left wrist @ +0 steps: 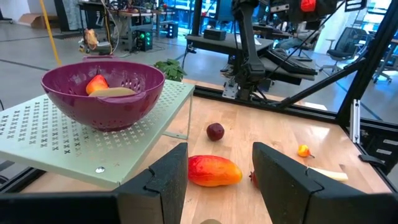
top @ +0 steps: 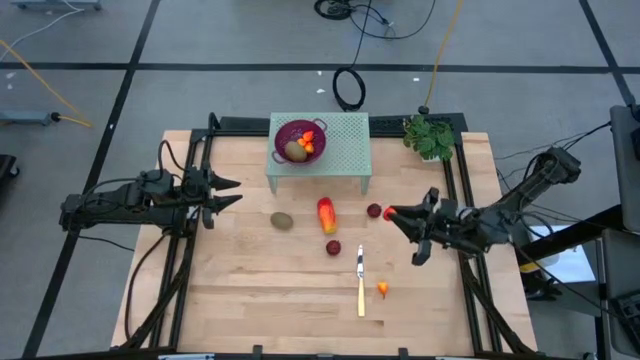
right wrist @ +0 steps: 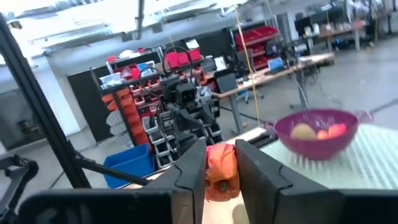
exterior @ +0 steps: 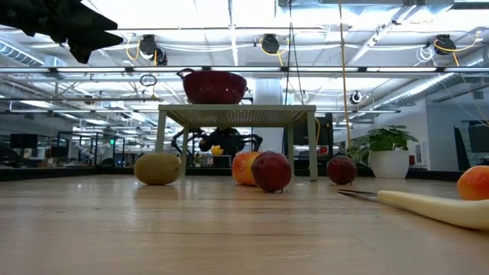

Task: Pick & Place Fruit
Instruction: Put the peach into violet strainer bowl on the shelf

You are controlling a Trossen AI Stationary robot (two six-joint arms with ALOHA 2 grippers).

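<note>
My right gripper hovers right of centre, shut on a tiny orange fruit piece, close beside a dark red ball. On the table lie a brown-green oval, the red-orange oblong, a second dark red ball and another orange piece. The purple colander holds a brown-green oval and orange pieces. My left gripper is open, raised over the table's left part, and points at the oblong. My right gripper pinches the orange piece between its two fingers. The fingers lie roughly level and come from the table's right side, pointing left. The piece is lifted clear of the table.
The colander sits on a pale green perforated stand at the far middle. A yellow-handled knife lies near the front, beside the loose orange piece. A potted plant stands at the far right corner. Bare wood spreads over the near left.
</note>
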